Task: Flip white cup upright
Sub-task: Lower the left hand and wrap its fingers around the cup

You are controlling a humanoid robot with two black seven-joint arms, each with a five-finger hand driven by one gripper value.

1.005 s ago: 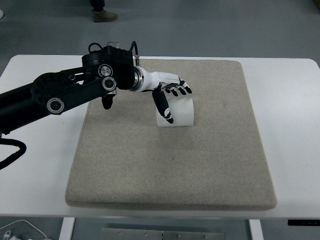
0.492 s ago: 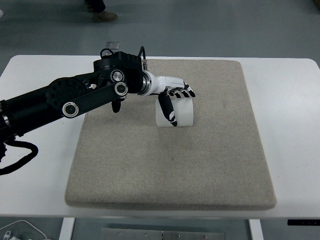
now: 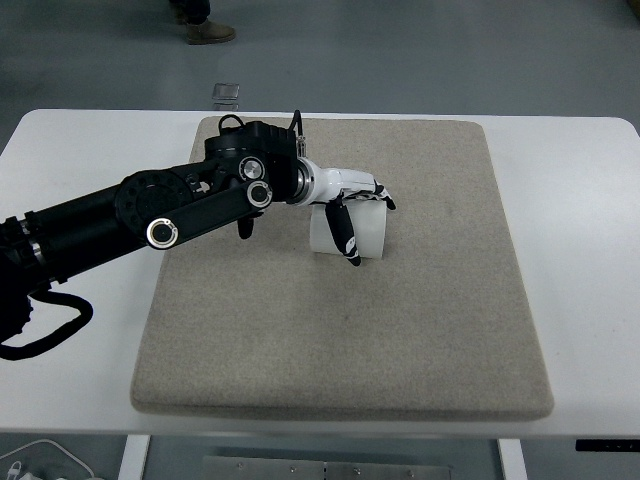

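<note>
**Operator:** Report the scene, largest item first.

**Technician:** A white table (image 3: 580, 200) carries a beige felt mat (image 3: 340, 330) that fills most of the frame. The left arm (image 3: 130, 215) enters from the left edge and reaches to the upper centre of the mat. The right arm is not in view. At the top edge, a person's shoe (image 3: 208, 32) stands on the floor.

**Operator:** What has changed over the last second?

**Technician:** The arm has advanced to the right and lowered. The left hand (image 3: 352, 205) previously hovered over the cup with fingers fanned; it now sits down on it. Judgement: the reach is finished and the grasp is closing. The flip has not begun.

**Operator:** State of the hand?

**Technician:** The fingers (image 3: 382, 194) curl over the cup's top edge, and the thumb (image 3: 346, 232) presses down its front face. The hand still appears mostly open, but the far side is hidden.

**Operator:** And the cup?

**Technician:** The white cup (image 3: 368, 232) lies slightly above frame centre, resting on the mat. It is plain, smooth and cylindrical. It has turned slightly.
</note>
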